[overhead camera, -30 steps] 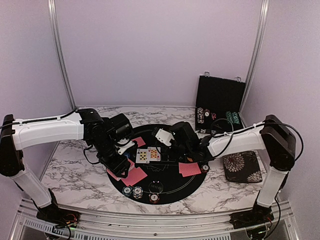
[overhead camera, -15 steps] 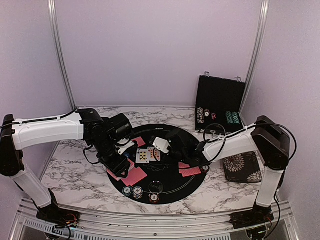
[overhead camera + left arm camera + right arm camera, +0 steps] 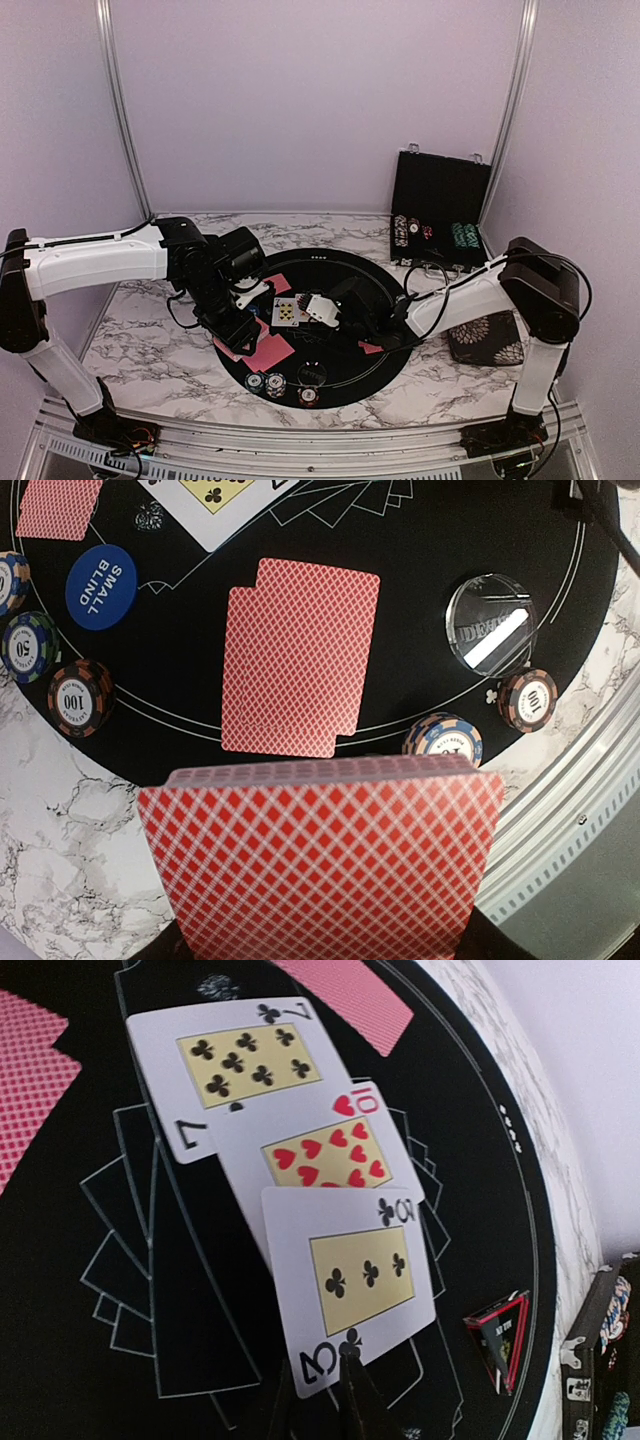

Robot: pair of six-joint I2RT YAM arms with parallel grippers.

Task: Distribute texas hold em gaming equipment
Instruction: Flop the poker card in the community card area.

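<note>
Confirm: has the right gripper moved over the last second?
Yes. The right gripper, holding the three of clubs, has come toward the near edge, away from the chip case, down beside the face-up cards.

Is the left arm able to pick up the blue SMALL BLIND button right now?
Probably not. The left gripper is shut on the card deck, so it has no room, though the blue button lies uncovered on the mat.

Saw only the upper part of the held red-backed cards (image 3: 320,860), cropped at the bottom edge. Lost most of a clubs card (image 3: 215,500) past the top edge. Could not read the chips (image 3: 462,235) in the chip case (image 3: 440,195).
</note>
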